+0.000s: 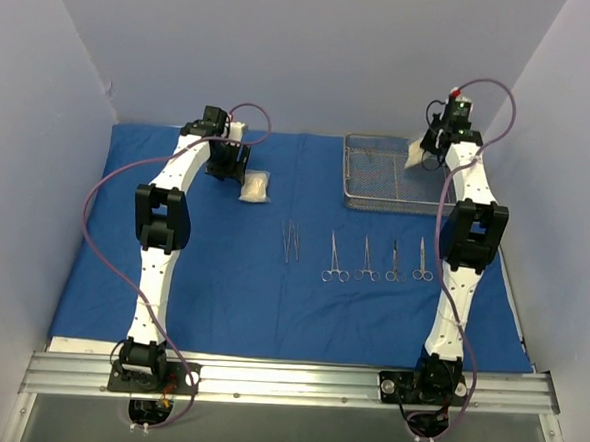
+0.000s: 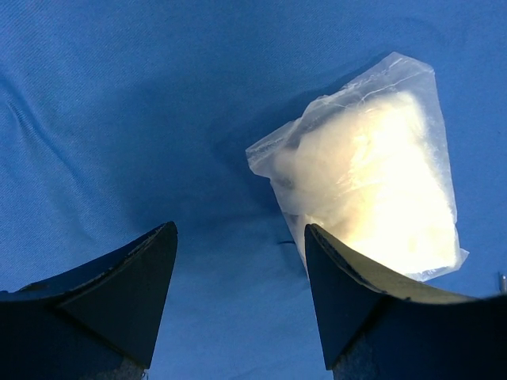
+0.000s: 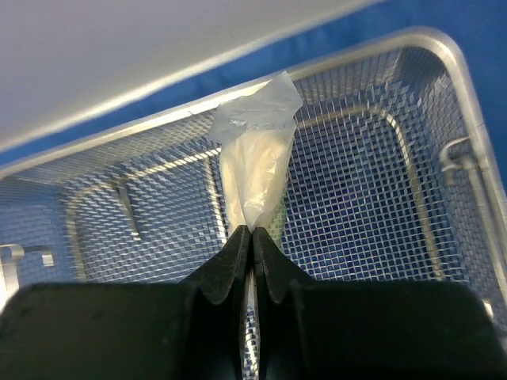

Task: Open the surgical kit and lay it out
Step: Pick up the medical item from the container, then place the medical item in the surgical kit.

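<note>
The blue cloth wrap (image 1: 221,277) lies spread flat over the table. On it at the back right stands the wire-mesh steel tray (image 1: 361,200). My right gripper (image 3: 253,231) is shut on a white gauze packet (image 3: 255,162), which hangs over the tray's mesh floor (image 3: 356,206); from above that packet (image 1: 417,154) shows just right of the tray's middle. A second gauze packet (image 1: 256,188) lies on the cloth at the back left. My left gripper (image 2: 238,237) hovers open just left of this packet (image 2: 372,182), with only cloth between its fingers. Tweezers (image 1: 290,239) and several clamps (image 1: 378,259) lie in a row mid-cloth.
Pale walls close in the table at the back and both sides. The aluminium rail (image 1: 285,381) carrying both arm bases runs along the near edge. The tray has upright wire handles (image 3: 463,154) at its ends.
</note>
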